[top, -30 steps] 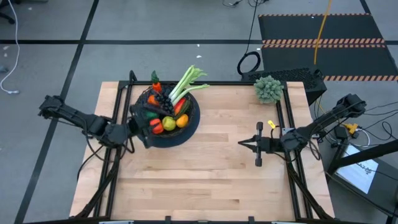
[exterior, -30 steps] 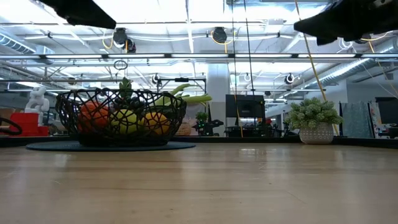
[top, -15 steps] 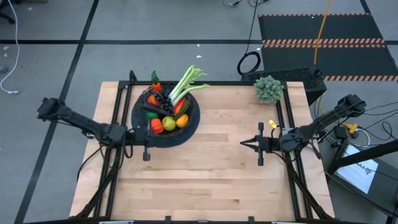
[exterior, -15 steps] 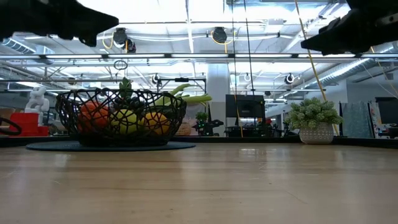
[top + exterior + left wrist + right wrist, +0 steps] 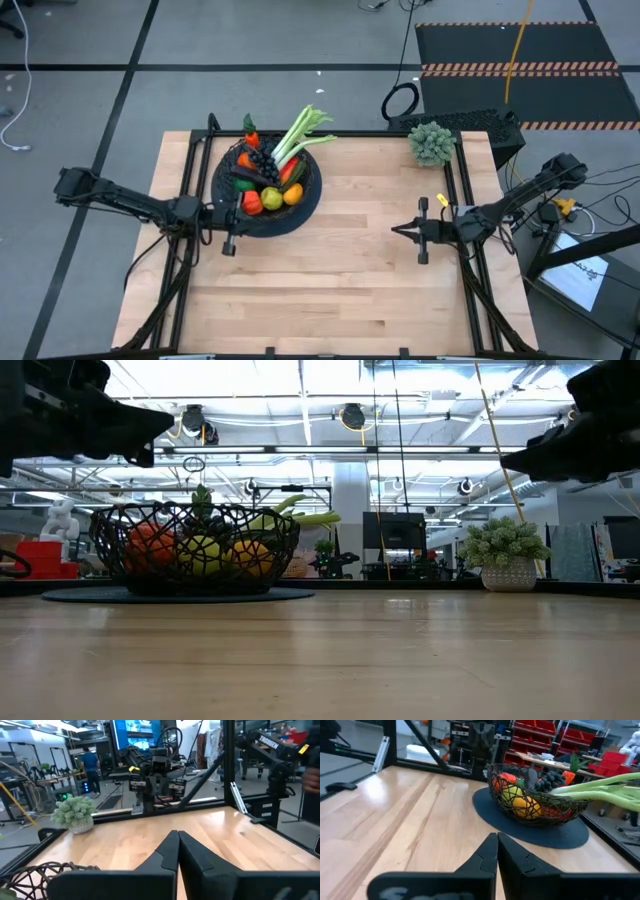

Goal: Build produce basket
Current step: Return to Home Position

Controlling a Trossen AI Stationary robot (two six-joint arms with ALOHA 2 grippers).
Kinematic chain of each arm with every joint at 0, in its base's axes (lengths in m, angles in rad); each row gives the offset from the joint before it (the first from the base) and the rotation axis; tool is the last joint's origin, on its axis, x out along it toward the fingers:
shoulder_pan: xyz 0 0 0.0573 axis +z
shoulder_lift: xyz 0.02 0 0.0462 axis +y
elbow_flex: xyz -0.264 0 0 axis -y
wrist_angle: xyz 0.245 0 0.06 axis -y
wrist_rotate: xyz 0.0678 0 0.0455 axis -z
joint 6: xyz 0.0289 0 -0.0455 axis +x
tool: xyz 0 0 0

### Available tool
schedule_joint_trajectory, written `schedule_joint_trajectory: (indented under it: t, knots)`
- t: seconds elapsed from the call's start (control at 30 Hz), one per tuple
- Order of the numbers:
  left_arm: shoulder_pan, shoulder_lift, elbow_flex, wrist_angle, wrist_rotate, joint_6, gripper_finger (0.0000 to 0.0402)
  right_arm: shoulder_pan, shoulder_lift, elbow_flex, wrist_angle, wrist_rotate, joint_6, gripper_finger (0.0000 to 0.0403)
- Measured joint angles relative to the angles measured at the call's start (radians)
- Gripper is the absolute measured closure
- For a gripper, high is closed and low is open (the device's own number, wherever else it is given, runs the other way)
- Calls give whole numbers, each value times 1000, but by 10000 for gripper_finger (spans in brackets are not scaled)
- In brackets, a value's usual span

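The black wire basket (image 5: 265, 178) sits on a dark round mat at the table's far left and holds the produce (image 5: 270, 190): oranges, a lemon, dark grapes, a carrot. The long pale-green stalk (image 5: 300, 135) leans out over its far rim. The low view shows the basket (image 5: 195, 550) full, and the right wrist view shows it too (image 5: 535, 795). My left gripper (image 5: 236, 222) is shut, empty, off the basket's near-left side above the table. My right gripper (image 5: 397, 230) is shut and empty, above the table's right part.
A grey-green frilly clump in a pot (image 5: 432, 142) stands at the table's far right corner. A black frame (image 5: 190, 180) runs along the table's left, right and far edges. Bare wood (image 5: 320, 270) spreads over the middle and near part of the table.
My left gripper has drawn back from the basket toward the table's left and near edge, coming clear of its rim. My right gripper has pulled back slightly toward the right edge. The basket and produce have stayed still.
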Motion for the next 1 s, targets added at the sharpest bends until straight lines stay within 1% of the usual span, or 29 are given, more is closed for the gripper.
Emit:
schedule_joint_trajectory:
  t: [0.13,0.2,0.43,0.5,0.67,0.77,0.87,1.0]
  knots:
    - [3,-30,-12,-19,4,3,393,-1,-65,-41,3,-54,-6,399]
    - [3,-43,-12,-37,15,4,398,-1,-92,-44,-28,-72,-7,399]
    - [4,-51,-12,-56,35,59,389,-1,-171,-45,-100,-71,-65,399]
    - [16,-53,-12,-57,71,71,391,-1,-193,-46,-102,-71,-81,399]
    - [64,-89,-12,-75,133,32,397,-1,-249,-47,-141,-74,-91,399]
    - [76,-129,-12,-121,156,17,391,-2,-276,-47,-155,-74,-99,399]
    - [78,-169,-11,-182,158,1,397,-2,-305,-48,-154,-79,-117,399]
    - [78,-205,-11,-231,158,-27,395,-28,-348,-48,-169,-199,-141,400]
